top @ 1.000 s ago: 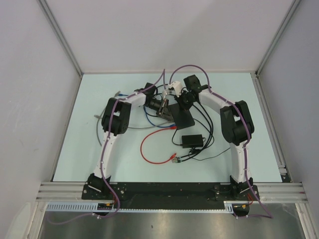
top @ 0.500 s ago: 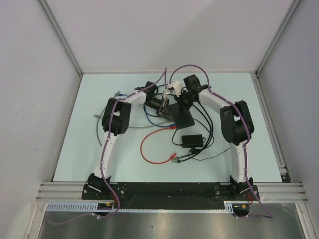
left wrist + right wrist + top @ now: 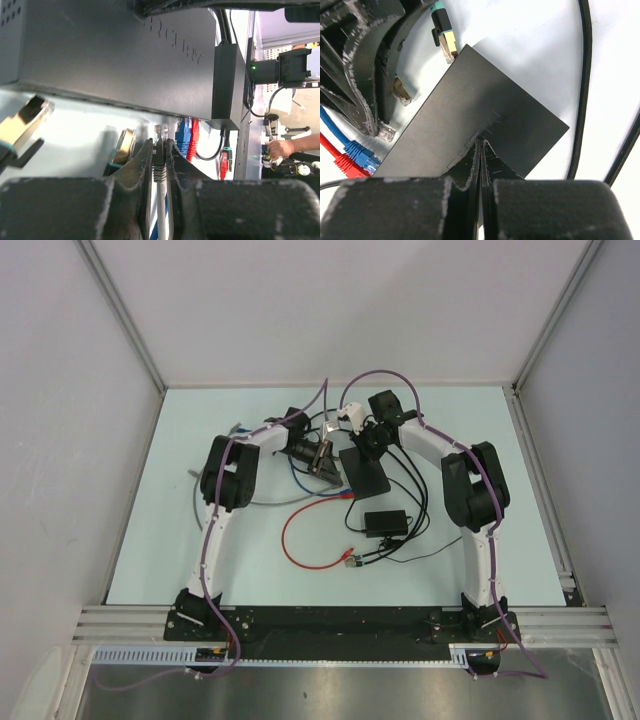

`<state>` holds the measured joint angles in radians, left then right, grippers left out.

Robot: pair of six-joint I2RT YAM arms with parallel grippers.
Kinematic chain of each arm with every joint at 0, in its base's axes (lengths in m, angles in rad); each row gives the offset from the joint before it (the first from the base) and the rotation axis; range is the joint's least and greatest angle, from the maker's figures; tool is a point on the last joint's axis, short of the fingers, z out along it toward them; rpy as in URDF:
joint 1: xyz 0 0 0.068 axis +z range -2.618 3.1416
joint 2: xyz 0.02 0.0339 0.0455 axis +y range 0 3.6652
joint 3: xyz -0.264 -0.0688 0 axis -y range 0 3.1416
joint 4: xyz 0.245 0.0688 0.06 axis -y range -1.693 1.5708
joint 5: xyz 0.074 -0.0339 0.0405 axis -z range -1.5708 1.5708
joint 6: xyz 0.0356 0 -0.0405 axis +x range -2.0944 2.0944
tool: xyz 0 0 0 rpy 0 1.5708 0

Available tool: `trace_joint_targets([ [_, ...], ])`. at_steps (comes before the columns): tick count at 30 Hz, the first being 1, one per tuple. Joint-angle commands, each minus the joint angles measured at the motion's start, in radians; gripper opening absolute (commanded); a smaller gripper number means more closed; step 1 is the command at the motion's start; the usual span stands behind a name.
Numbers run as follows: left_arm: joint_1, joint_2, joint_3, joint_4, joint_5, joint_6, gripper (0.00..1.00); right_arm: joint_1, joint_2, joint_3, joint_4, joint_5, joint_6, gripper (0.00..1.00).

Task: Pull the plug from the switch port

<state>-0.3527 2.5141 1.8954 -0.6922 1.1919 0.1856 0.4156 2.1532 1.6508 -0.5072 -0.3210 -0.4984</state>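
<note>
The switch is a flat black box lying mid-table; it fills the top of the left wrist view. My left gripper is shut on a grey cable's plug. The plug's clear tip sits a small gap off the switch's socket edge, as the right wrist view shows. Blue and red plugs sit at the same edge. My right gripper is shut with its tips down on the switch's top. From above, the left gripper is left of the switch and the right gripper is over its far end.
A smaller black box with thin black leads lies nearer the arm bases. A red cable loops to the left of it. Two loose gold-tipped plugs with teal boots lie by the switch's left edge. Blue and grey cables trail left.
My left gripper has drawn a little to the left, away from the switch, with the grey plug in it. The right gripper and the switch have stayed put.
</note>
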Motion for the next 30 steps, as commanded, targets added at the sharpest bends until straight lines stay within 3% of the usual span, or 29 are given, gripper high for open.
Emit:
trace_joint_targets([
  [1,0.035,-0.063,0.019,-0.026,-0.017,0.071,0.00,0.002,0.151,-0.088,-0.157,0.122,-0.017,0.01],
  [8,0.139,-0.159,0.120,-0.004,-0.063,0.035,0.00,0.003,0.154,-0.086,-0.159,0.119,-0.020,0.01],
  [13,0.264,-0.210,0.160,-0.038,-0.139,0.095,0.00,0.006,0.154,-0.088,-0.157,0.123,-0.020,0.01],
  [17,0.348,-0.221,0.169,-0.035,-0.319,0.129,0.00,0.008,0.154,-0.088,-0.157,0.126,-0.020,0.01],
  [20,0.392,-0.232,0.174,0.014,-0.481,0.100,0.35,0.008,0.154,-0.089,-0.157,0.129,-0.022,0.01],
  [21,0.397,-0.235,0.177,0.016,-0.477,0.116,0.45,0.008,0.154,-0.089,-0.156,0.132,-0.023,0.01],
  [25,0.388,-0.259,0.186,0.025,-0.370,0.083,0.57,0.014,0.155,-0.089,-0.157,0.137,-0.026,0.01],
  [30,0.322,-0.310,0.110,0.103,-0.104,-0.033,0.59,0.014,0.157,-0.091,-0.156,0.143,-0.026,0.01],
])
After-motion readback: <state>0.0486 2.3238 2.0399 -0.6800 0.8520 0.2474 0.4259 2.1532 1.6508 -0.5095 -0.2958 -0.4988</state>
